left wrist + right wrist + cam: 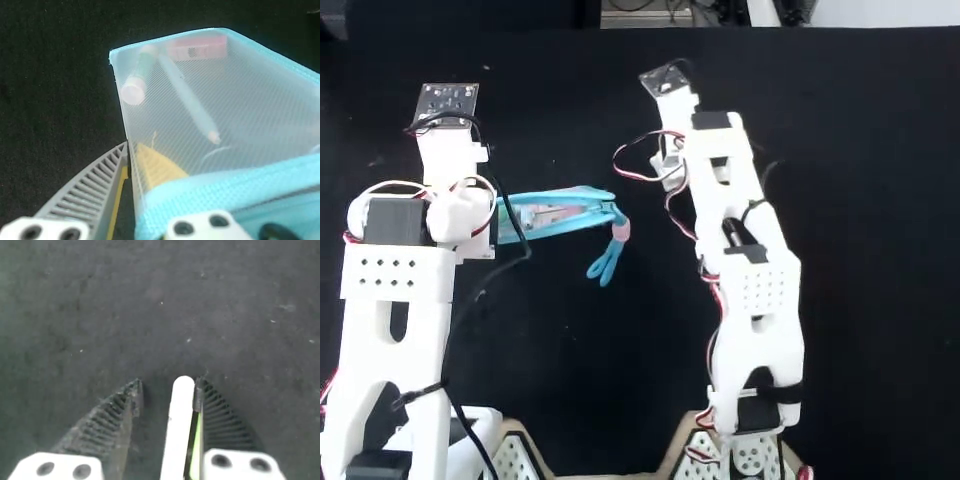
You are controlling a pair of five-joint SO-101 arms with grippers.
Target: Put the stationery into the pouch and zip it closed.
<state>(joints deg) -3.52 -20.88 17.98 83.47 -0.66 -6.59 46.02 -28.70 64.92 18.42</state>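
Observation:
The pouch (560,213) is pale blue mesh with a blue zip band, a pink puller (620,232) and a blue strap (604,264). My left gripper (131,150) is shut on one end of it and holds it off the black table. Through the mesh I see a green-bodied marker (139,75), a pale blue pen (190,100) and a pink eraser (197,50) inside. My right gripper (167,382) hangs low over bare black cloth. A white rod (179,420) lies against one of its fingers, with a dark gap to the other. The right arm (740,250) stands right of the pouch.
Black cloth covers the table (860,200) all around. The arms' white bases (720,455) stand at the near edge. There is free room to the right of the right arm and between the two arms below the strap.

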